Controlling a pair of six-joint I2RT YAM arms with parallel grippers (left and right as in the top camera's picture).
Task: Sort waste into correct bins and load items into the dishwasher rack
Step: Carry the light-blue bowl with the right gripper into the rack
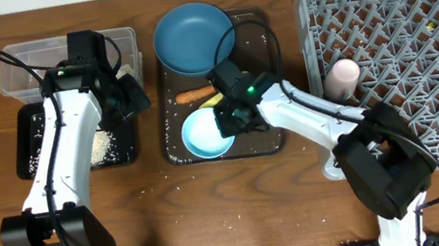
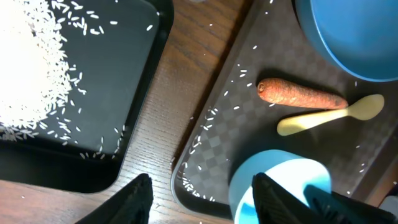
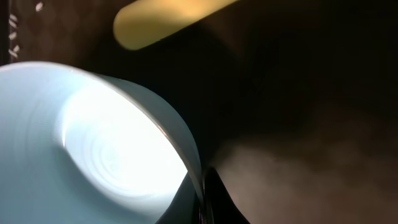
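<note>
The pale blue-white bowl [image 1: 204, 135] sits on the dark brown serving tray [image 1: 272, 146], front left. My right gripper [image 1: 232, 119] is shut on the bowl's right rim; the right wrist view shows the rim [image 3: 180, 140] pinched between the fingers [image 3: 203, 186]. The orange-brown stick [image 1: 191, 96] and yellow spoon [image 1: 212, 101] lie behind it, below the dark blue plate [image 1: 193, 35]. My left gripper [image 2: 199, 196] is open and empty, hovering between the black tray [image 1: 32, 139] holding rice [image 1: 102, 147] and the serving tray. The pink cup [image 1: 342, 79] lies in the grey rack [image 1: 420, 47].
The clear tub [image 1: 17, 71] stands behind the black tray, partly hidden by my left arm. Loose rice grains lie scattered on the wood near the front [image 1: 185, 184] and on the serving tray.
</note>
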